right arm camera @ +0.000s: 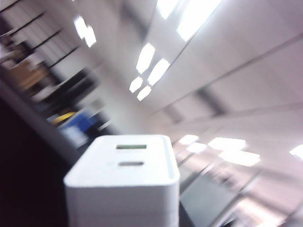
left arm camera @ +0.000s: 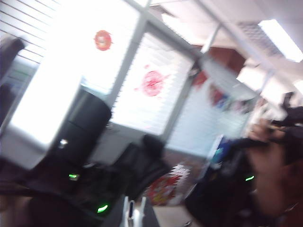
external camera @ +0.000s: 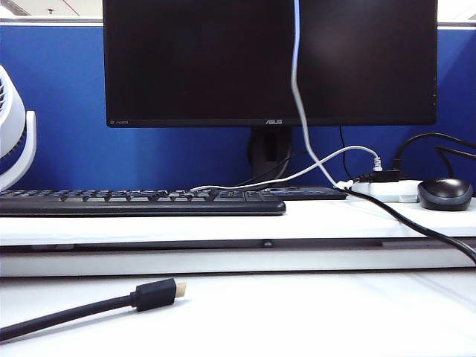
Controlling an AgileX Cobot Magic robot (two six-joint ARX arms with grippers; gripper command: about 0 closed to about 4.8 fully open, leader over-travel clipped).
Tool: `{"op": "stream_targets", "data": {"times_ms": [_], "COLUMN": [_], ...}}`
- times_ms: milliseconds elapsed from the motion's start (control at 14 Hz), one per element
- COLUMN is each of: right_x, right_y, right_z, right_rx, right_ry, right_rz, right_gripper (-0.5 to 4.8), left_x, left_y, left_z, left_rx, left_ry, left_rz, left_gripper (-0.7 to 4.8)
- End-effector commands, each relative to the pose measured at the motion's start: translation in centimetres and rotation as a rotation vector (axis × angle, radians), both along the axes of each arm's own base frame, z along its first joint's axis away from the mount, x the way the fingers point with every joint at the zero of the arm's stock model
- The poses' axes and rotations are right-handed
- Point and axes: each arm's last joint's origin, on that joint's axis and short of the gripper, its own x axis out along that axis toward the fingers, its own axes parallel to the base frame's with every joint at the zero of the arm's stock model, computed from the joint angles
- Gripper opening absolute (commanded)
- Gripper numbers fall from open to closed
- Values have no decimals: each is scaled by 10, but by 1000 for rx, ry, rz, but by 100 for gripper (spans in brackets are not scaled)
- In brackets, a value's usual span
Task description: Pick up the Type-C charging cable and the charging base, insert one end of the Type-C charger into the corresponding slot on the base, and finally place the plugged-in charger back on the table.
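Closest in, the charging base (right arm camera: 124,163) is filling the right wrist view, sitting right under that camera with the ceiling and the blurred room behind it. The right fingers themselves are hiding below the block, so I'm judging they're clamping it rather than seeing the grip. Its port face is pointing away from the wrist, two slots showing, and the block's long axis is running straight out from the hand. That axis is everything: the plug will have to come in along it, square to that face.

Over in the left wrist view, the left fingers (left arm camera: 154,220) are closed, and a pale sliver is poking out between them. It's blurred, but I'm reading it as the plug end of the Type-C charging cable (external camera: 296,89). That camera is looking out at the room, not at the base, so plug and slot are not lining up yet.

Stepping back, neither arm is showing in the exterior view. The tabletop (external camera: 335,320) is carrying only a black cable (external camera: 156,294) up front. Behind it, the thin white cable is hanging down from above the frame across the monitor (external camera: 223,59), trailing onto the ledge (external camera: 223,223) beside the power strip (external camera: 390,195).
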Motion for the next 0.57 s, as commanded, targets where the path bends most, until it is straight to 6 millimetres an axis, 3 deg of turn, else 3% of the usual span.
{"op": "stream_targets", "data": {"times_ms": [71,143,214,428,499,570], "right_x": [7,12,18,32,43,69], "right_y": [6,6,0,-16,-17,-12], "right_z": [-22,-40,-53,-72,-87,-119], "right_rx": [99,272,296,412,412,347], "right_ry": [295,534,656,882,1022,1217], "right_rz": [87,141,104,85,108,-27], "right_gripper": [-1,-1,-1,-1,-1,-1], "left_x": [25,48,55,60,61,61], "left_y": [-3,7,13,18,17,17], "left_z": [-12,-23,-26,-28,-30,-31], "left_rx": [55,89,92,87,99,106], "left_ry": [-3,28,19,-15,-6,5], "left_rz": [99,216,260,292,294,289], "left_gripper": [-6,-6,-6,-6,-6,-6]}}
